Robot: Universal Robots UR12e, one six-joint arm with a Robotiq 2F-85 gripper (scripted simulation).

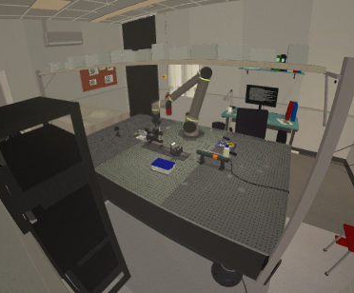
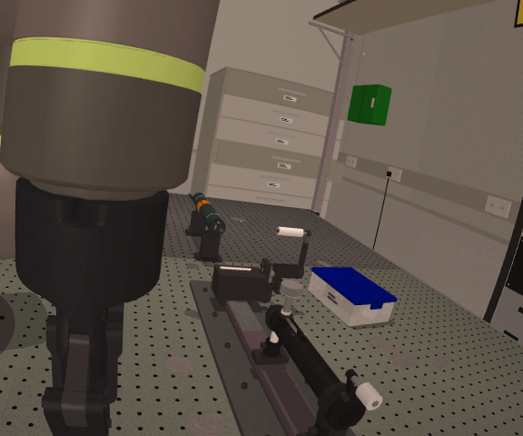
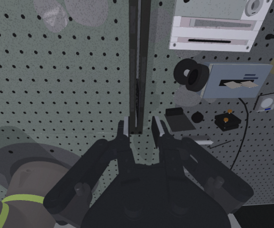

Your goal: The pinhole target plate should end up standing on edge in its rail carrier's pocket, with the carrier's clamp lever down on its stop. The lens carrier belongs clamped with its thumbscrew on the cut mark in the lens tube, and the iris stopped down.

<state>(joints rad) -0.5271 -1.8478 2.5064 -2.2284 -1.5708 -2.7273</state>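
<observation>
The black lens tube (image 2: pixel 309 361) lies along the rail (image 2: pixel 243 342), in front of the dark rail carrier (image 2: pixel 241 281). The carrier's clamp lever (image 2: pixel 295 241), with a white handle, stands raised. A thumbscrew (image 2: pixel 291 293) rises from the lens tube near the carrier. A white-knobbed iris ring (image 2: pixel 356 403) sits at the tube's near end. My gripper (image 3: pixel 140 127) hangs left of the rail and is open, holding nothing. In the wrist camera the end of a narrow dark slotted piece shows between its fingers. The pinhole plate is not clearly seen.
A blue-lidded white box (image 2: pixel 352 295) lies right of the rail. A laser tube with an orange band (image 2: pixel 208 216) stands on posts behind. In the wrist camera a tissue box (image 3: pixel 235 79), a black lens part (image 3: pixel 192 74) and small mounts (image 3: pixel 226 121) lie right of the fingers.
</observation>
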